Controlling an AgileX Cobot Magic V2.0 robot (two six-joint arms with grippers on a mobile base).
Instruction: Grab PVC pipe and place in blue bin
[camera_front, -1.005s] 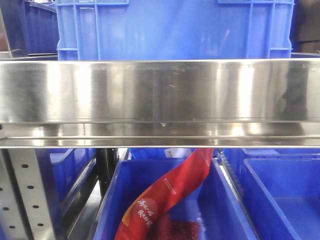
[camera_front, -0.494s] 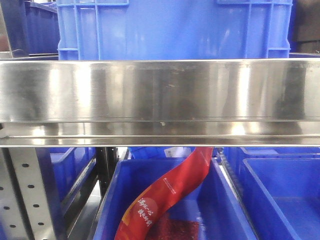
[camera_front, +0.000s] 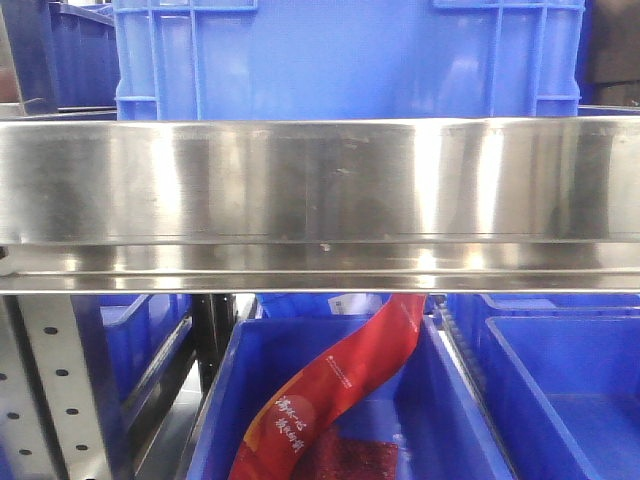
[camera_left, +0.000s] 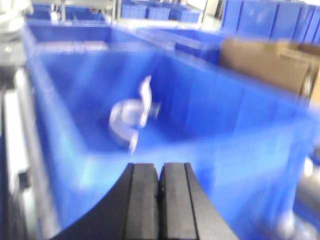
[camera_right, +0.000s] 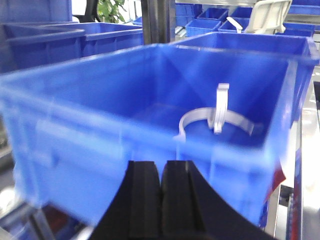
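A: Left pincer (camera_left: 159, 200): two black pads pressed together, nothing between them. It sits outside the near wall of a blue bin (camera_left: 165, 150). View is blurred.

B: Right pincer (camera_right: 161, 200)?

A: Same: two pads pressed together, nothing held, outside the near wall of the blue bin (camera_right: 110, 145).

B: Contents of the bin?

A: From the right wrist, two white pieces on the bin floor, touching. One thin curved strap (camera_right: 200, 116) lies in a half-circle; one thicker piece stands across it, upright with a squared tab on top. I take that as the PVC pipe (camera_right: 220, 107). From the left wrist the white pieces (camera_left: 134, 116) show as one blurred cluster on the floor; I cannot count them there.

B: Front view?

A: Neither pincer in view. One steel shelf rail (camera_front: 320, 190) spans the frame. One big blue crate (camera_front: 350, 60) stands above it. Below it, three blue bins show at least partly; the middle one holds a red packet (camera_front: 330, 395) leaning against its rim.
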